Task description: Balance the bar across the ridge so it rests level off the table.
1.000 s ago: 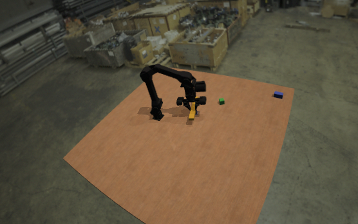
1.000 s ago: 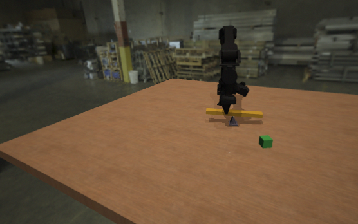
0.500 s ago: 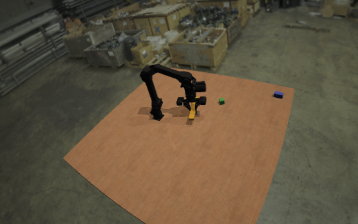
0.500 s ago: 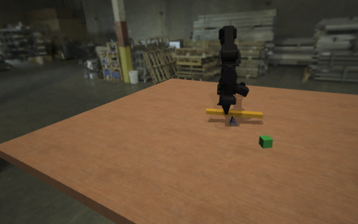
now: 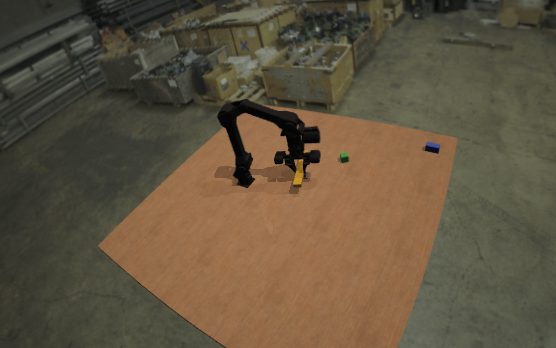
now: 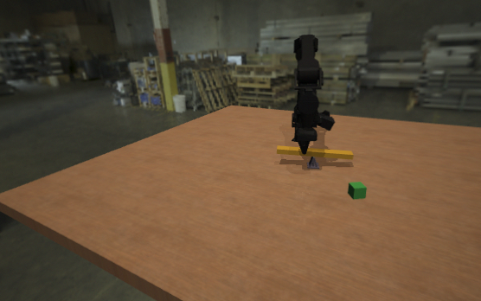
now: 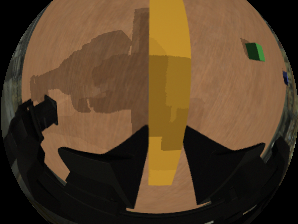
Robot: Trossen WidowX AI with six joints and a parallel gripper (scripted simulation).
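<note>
The yellow bar [image 5: 298,179] [image 6: 335,153] [image 7: 170,35] is held crosswise above the table, with its shadow beneath it. In the exterior view its right end looks slightly lower than its left. The small dark grey ridge [image 6: 313,163] stands on the table under the bar, a little right of the fingers in that view. Its tip is at or just below the bar's underside; I cannot tell whether they touch. The ridge is hidden in the wrist view. My gripper [image 6: 304,152] [image 7: 165,129] is shut on the bar, left of its middle in the exterior view.
A green cube [image 5: 344,157] [image 6: 356,190] [image 7: 255,52] lies on the table [image 5: 280,260] [image 6: 195,208] to one side of the bar. A blue block [image 5: 432,147] [image 7: 285,77] lies near the table's far right corner in the top view.
</note>
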